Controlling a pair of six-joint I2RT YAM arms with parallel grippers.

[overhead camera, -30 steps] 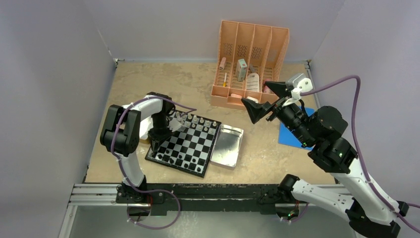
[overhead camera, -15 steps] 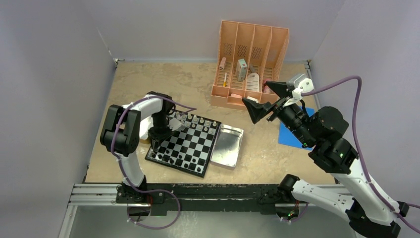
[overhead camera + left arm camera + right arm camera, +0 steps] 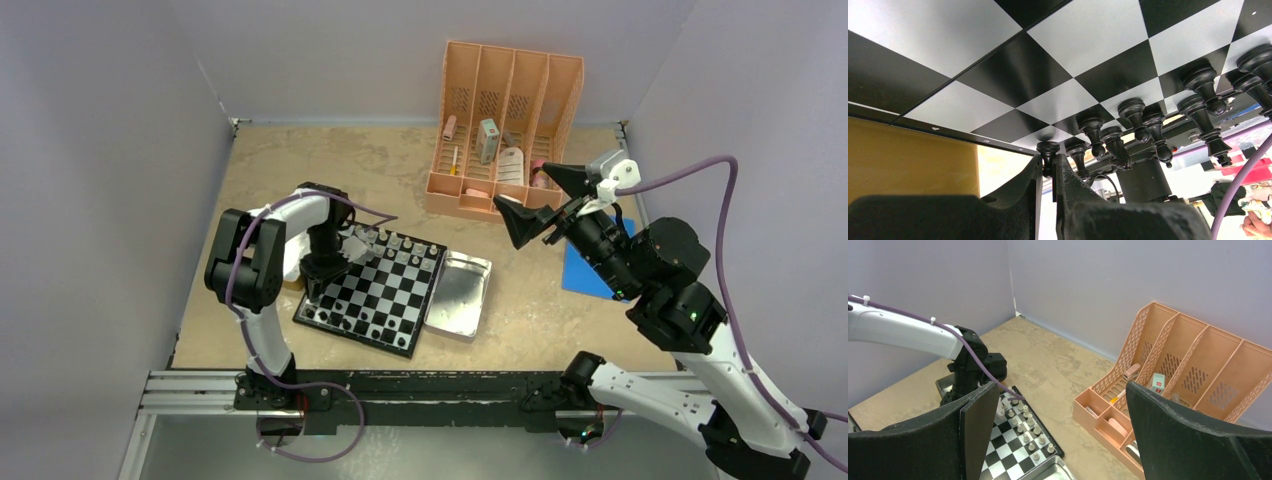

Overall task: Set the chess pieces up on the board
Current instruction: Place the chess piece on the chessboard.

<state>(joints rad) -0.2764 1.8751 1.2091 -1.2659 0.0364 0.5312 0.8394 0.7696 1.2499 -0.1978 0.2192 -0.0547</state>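
Observation:
The board (image 3: 392,290) lies left of centre on the table, white chess pieces (image 3: 400,245) along its far rows and black ones (image 3: 365,325) along its near rows. My left gripper (image 3: 313,292) points down at the board's near-left corner. In the left wrist view its fingers (image 3: 1048,162) are shut on the stem of a black pawn (image 3: 1048,150) whose base rests on an edge square of the board (image 3: 1013,75), beside a row of black pieces (image 3: 1133,112). My right gripper (image 3: 522,186) hangs open and empty, high above the table's right side, as its wrist view (image 3: 1060,390) also shows.
A silver metal tray (image 3: 458,295) lies against the board's right edge. An orange desk organizer (image 3: 505,130) holding small items stands at the back. A blue sheet (image 3: 590,265) lies under the right arm. A yellow-tan block (image 3: 908,160) sits by the board's left edge.
The right arm has drifted slightly to the right with its jaws still wide. The left gripper stays at the board's near-left corner on the pawn.

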